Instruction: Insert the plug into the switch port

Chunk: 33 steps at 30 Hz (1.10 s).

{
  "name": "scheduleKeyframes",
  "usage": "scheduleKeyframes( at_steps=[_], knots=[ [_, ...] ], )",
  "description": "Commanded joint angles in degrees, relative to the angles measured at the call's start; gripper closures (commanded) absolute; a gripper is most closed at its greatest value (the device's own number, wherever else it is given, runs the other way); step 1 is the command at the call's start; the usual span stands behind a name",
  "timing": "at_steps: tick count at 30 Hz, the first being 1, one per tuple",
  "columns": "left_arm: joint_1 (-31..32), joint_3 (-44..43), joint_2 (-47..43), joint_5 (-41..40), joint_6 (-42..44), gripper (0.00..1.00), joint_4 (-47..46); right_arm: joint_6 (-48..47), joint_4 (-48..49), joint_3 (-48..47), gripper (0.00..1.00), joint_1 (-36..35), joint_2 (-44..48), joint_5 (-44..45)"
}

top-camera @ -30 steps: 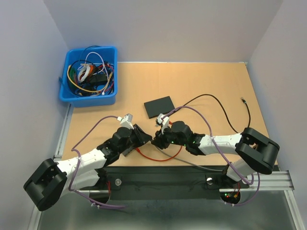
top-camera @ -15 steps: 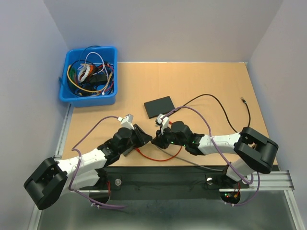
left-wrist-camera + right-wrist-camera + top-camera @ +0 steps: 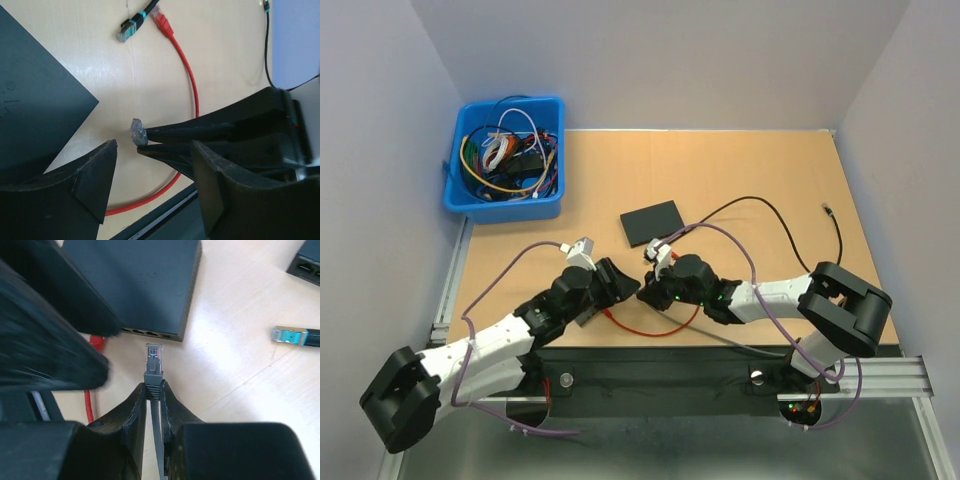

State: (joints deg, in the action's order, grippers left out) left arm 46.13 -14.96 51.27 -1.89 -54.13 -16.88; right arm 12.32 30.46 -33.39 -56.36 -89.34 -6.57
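The plug (image 3: 154, 355) is a small clear plastic network connector with a grey rubber boot, pinched at the boot by the fully closed fingers of the right claw (image 3: 153, 386). It sits low over the pale wood-grain surface (image 3: 750, 170) near the front edge, its tip pointing at the switch (image 3: 135, 280) and just short of it, not touching. The switch is a flat, matte black rectangular box with a row of dark port openings (image 3: 150, 333) along its near edge; how many ports there are is hard to make out. The left claw (image 3: 153, 145) hangs spread wide and grips nothing, its smooth black fingers (image 3: 95, 175) either side of the right claw's tip. One blurs across the right wrist view and hides the switch's left part. A thin glossy red cable (image 3: 192, 95) curves over the surface, beside a teal-banded plug (image 3: 131, 27). A second black box (image 3: 650, 222) lies farther back. A blue bin (image 3: 500, 208) of tangled cables sits at the far left corner.
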Motion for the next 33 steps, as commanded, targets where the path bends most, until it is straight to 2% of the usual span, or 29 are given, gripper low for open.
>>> scheduleKeyframes(
  at_steps=[1, 4, 5, 6, 9, 15, 21, 25, 28, 33],
  knots=[
    [0.1, -4.11, -6.52, -5.48, -0.53, 0.25, 11.94, 0.51, 2.33, 0.07, 1.0, -0.51, 0.75, 5.77],
    [0.1, -5.16, -10.3, -9.35, -2.9, 0.16, 23.09, 0.78, 2.24, 0.43, 1.0, -0.42, 1.27, 9.2],
    [0.1, -5.86, -11.7, -12.32, -5.52, 0.05, 29.48, 0.78, 2.24, 0.6, 0.99, -0.42, 1.53, 10.16],
    [0.19, -6.13, -12.5, -13.65, -6.59, 0.01, 32.32, 0.87, 2.24, 0.6, 0.99, -0.42, 1.62, 10.35],
    [0.45, -5.96, -15.92, -17.61, -10.46, 0.01, 39.62, 1.22, 2.15, 0.6, 1.0, -0.42, 1.36, 11.84],
    [0.63, -3.06, -17.87, -16.39, -13.11, 0.01, 39.65, 2.01, 1.01, -0.19, 1.0, -0.42, 0.57, 16.49],
    [0.72, -1.65, -16.81, -16.74, -14.87, 0.01, 39.39, 4.64, -9.26, -8.09, 1.0, -0.42, -2.85, 19.14],
    [0.72, -1.74, -15.85, -17.35, -14.43, 0.01, 39.3, 5.35, -14.54, -14.85, 1.0, -0.51, -8.65, 18.96],
    [0.8, -2.53, -13.74, -18.06, -13.99, 0.01, 39.21, 5.96, -15.51, -17.5, 0.99, -0.51, -11.55, 19.13],
    [1.33, -8.5, -6.36, -19.29, -12.41, 0.01, 42.55, 5.53, -15.69, -20.04, 1.0, -0.51, -15.33, 19.4]
  ],
)
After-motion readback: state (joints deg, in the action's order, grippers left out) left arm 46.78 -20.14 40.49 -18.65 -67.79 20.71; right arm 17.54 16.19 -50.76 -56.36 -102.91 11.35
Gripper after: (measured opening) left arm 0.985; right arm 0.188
